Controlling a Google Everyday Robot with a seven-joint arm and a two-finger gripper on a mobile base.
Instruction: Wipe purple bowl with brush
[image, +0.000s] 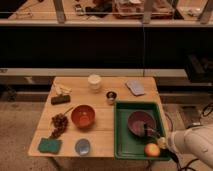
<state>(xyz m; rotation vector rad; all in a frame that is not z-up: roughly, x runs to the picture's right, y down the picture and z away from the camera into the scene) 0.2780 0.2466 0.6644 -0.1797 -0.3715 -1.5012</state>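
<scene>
Camera view showed the purple bowl (139, 122) in the green tray (124, 144), the brush (146, 130) resting against its near rim, just beside the gripper (159, 141).

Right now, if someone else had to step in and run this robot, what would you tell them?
Gripper: at the green tray's near right corner, at the end of the white arm, by the brush handle.
Slim dark brush: head resting in the round purple bowl.
Bowl sits inside the tray, next to an orange fruit.
Done: brush reached the bowl.
Left: the wiping, as far as I can judge.
</scene>
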